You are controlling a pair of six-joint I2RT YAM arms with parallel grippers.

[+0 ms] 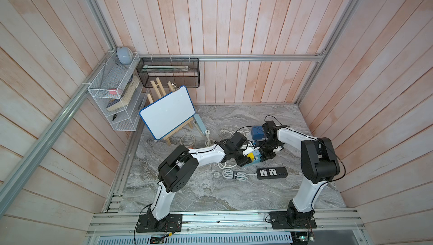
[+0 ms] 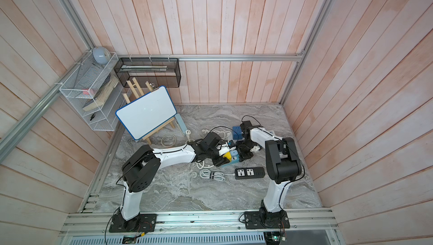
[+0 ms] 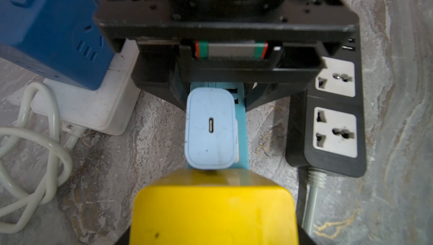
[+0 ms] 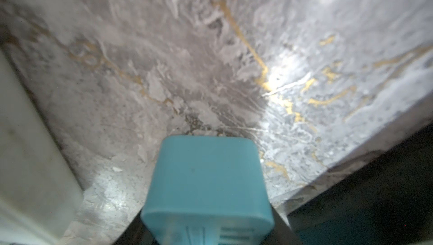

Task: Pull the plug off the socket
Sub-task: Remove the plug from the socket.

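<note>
On the grey marble surface [image 1: 187, 192], our right fingers [image 3: 175, 94] pinch the teal plastic socket strip [image 4: 206, 185]; our left fingers [image 1: 242, 161] grip the yellow boxy plug [image 3: 213, 213] on it, beside a pale-blue charger [image 3: 209, 126].

The left arm [image 1: 206, 153] stretches forward from its base with the forearm nearly level. The left end effector [image 1: 249, 157] is clamped on a yellow plug [image 3: 213, 208]. The right arm [image 1: 293, 138] is folded sharply at the elbow, wrist pointing down. The right end effector [image 1: 266, 156] is closed on the end of a teal power strip [image 4: 206, 180], just beside the left one.
</note>
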